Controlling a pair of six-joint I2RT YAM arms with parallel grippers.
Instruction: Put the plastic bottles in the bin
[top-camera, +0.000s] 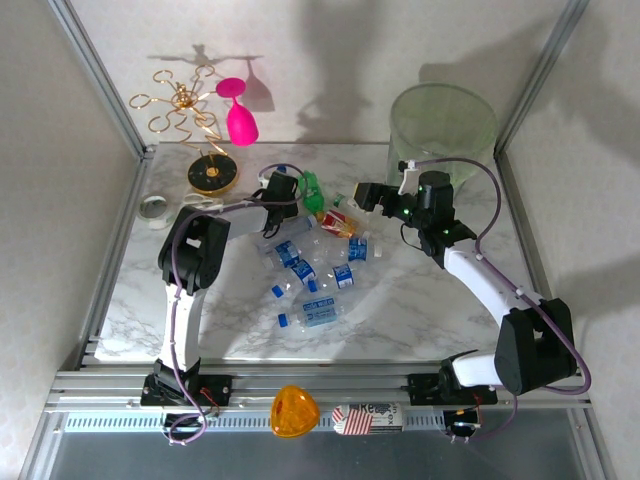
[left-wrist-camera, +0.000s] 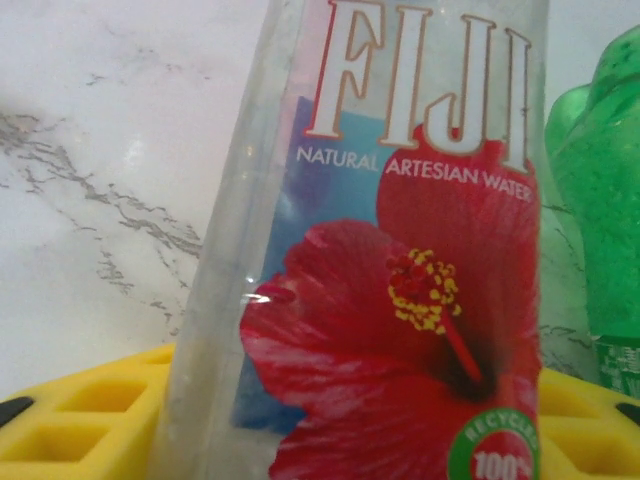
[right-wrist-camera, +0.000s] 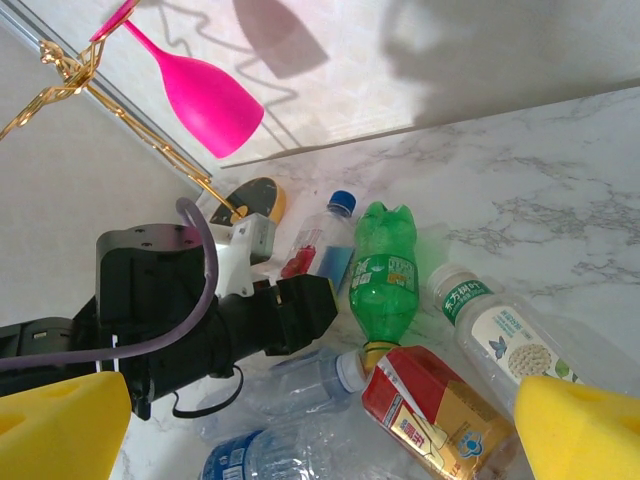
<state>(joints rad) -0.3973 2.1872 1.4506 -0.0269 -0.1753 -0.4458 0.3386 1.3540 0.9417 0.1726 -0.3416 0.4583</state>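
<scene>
At the far left of the marble tabletop stands a gold wire rack, with a pink wine glass hung on it bowl-down. Just right of it, the left hand pinches a Fiji bottle — its yellow pads touch the clear wall on both sides. A green bottle lies just beside that one. Nearer the arms, blue-labelled clear bottles lie in a loose heap at mid-tabletop. The right hand hangs over the heap's far edge, fingers spread, nothing between them. Far right — well apart from the bottles — stands the pale-green bin.
</scene>
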